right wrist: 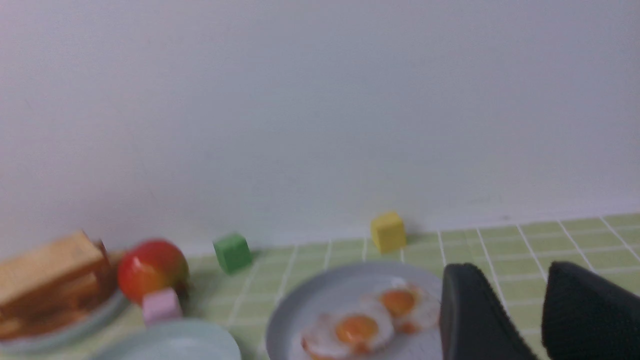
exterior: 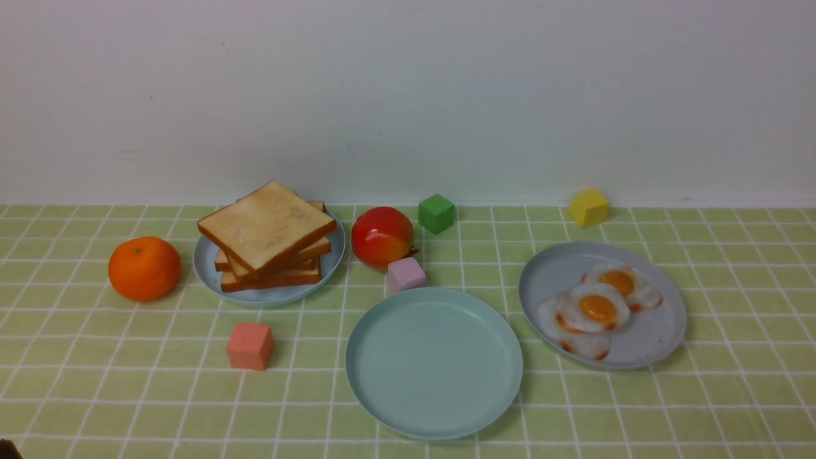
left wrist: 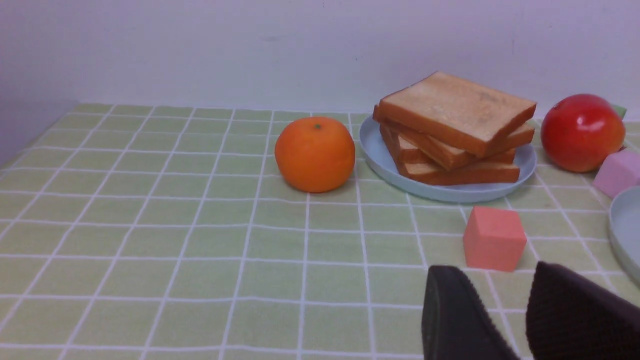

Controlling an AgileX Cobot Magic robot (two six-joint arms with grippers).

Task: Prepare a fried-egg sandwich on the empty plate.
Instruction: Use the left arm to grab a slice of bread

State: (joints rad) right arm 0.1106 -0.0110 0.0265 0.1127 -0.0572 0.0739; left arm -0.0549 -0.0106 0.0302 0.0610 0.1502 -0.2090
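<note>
Front view shows us three plates on the desk [exterior: 159,408]: one bare green plate [exterior: 433,363] near the middle, one blue plate [exterior: 268,298] far left with stacked toast [exterior: 268,226], one grey plate [exterior: 644,347] right with overlapping eggs [exterior: 596,307]. Our two end effectors, left [left wrist: 500,300] and right [right wrist: 515,300], are spread.

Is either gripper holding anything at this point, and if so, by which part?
Nothing is held: the left gripper and right gripper both stand open, with nothing between their fingers.

2 tools [left wrist: 500,305] [right wrist: 520,305] hang open, fingers apart.
</note>
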